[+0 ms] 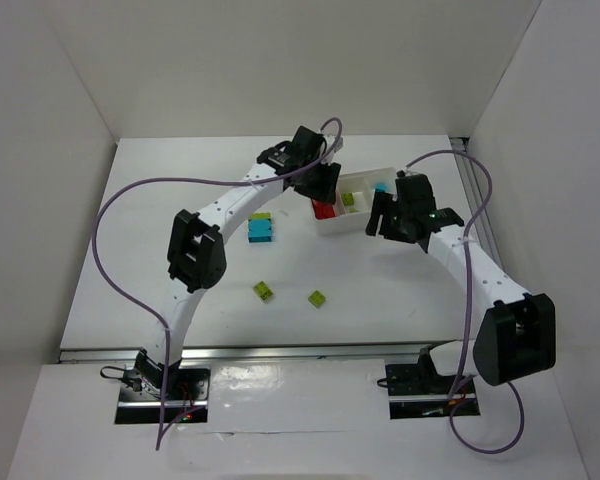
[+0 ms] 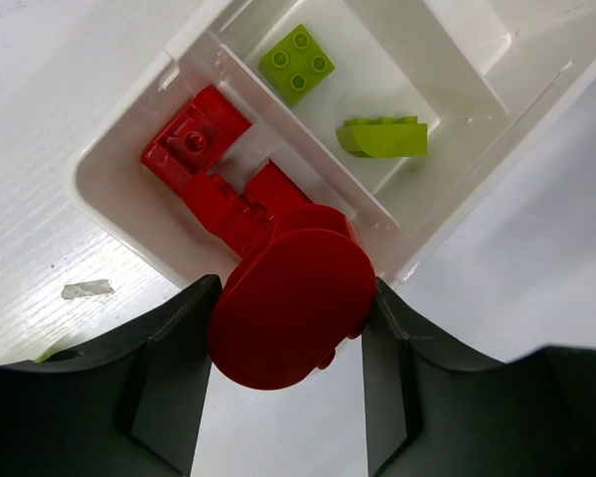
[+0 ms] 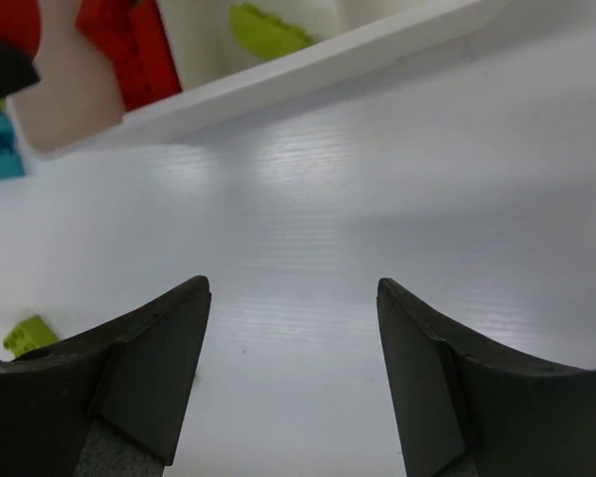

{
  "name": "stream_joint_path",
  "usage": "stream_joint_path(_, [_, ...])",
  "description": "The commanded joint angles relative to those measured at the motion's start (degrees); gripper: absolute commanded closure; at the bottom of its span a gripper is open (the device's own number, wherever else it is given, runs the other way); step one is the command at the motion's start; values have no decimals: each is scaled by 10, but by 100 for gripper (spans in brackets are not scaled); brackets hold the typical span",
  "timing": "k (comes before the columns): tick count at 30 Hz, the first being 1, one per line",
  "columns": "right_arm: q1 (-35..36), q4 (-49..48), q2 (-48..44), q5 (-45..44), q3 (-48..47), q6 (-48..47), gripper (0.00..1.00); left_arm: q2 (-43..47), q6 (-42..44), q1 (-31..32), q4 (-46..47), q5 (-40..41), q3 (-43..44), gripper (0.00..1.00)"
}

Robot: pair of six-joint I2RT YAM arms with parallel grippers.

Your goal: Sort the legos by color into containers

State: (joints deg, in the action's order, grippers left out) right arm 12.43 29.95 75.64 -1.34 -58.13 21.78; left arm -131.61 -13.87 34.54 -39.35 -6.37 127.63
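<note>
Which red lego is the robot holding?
The big rounded red lego between the left gripper's jaws; the other red legos lie in the tray's end compartment.

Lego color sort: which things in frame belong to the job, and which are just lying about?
Job:
- white tray
- red lego, held in the left gripper
- sorted lime legos in the tray
- loose cyan lego
- loose lime legos

Lying about:
- purple cables
- grey scrap beside the tray
</note>
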Motion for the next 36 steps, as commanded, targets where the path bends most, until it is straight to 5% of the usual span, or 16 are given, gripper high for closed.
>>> stream_joint_path(1, [41,-16,-16,38,11,-28,25,-13,-7,2,15,-12,22,59])
stream_joint_path(4, [80,-31,-22,68,35,-45,22,-13,-2,2,15,-12,27,23])
stream_joint_path(7, [123,-44,-22,73,49,-60,21,-7,-2,2,15,-12,32,6])
stream_joint_path(14, [244,-63,13,62,64,-103,19,62,-2,2,9,6,24,5])
stream_joint_path(24, [336,-55,130,44,29,-164,16,213,-56,-83,15,31,-147,5])
stream_joint_path(36, [354,-82,182,42,43,-164,35,228,-51,-106,9,55,-165,5])
